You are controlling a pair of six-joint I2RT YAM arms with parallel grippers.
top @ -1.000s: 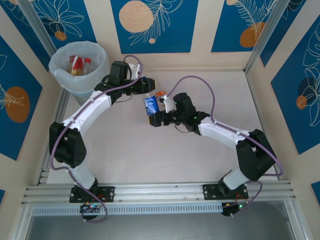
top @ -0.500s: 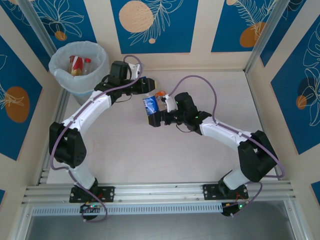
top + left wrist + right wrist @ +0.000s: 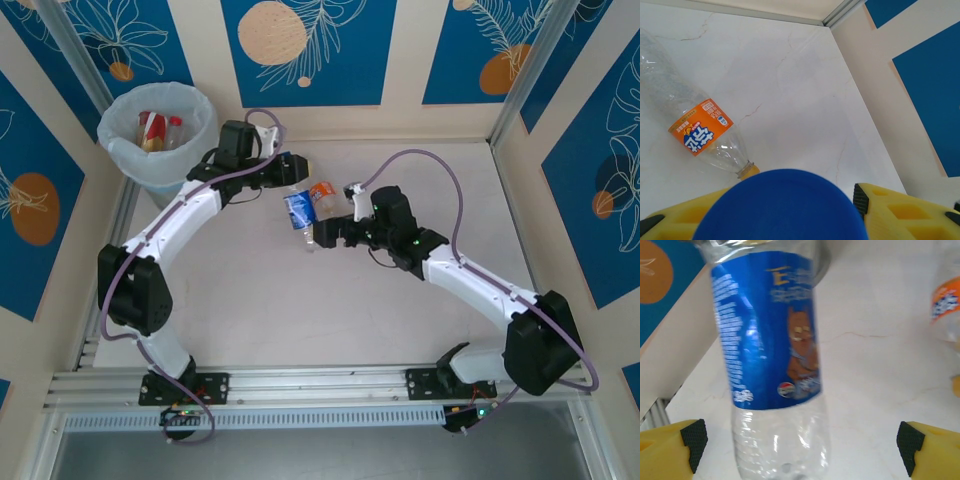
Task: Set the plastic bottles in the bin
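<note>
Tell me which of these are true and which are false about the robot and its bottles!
1. The left gripper holds the blue-label bottle by its top. True.
2. The right gripper is squeezing that bottle. False: its jaws stand wide open, on either side of the bottle without touching it.
3. The orange-label bottle lies on its side on the table. True.
4. The bin has nothing inside. False: red-capped bottles sit in it.
</note>
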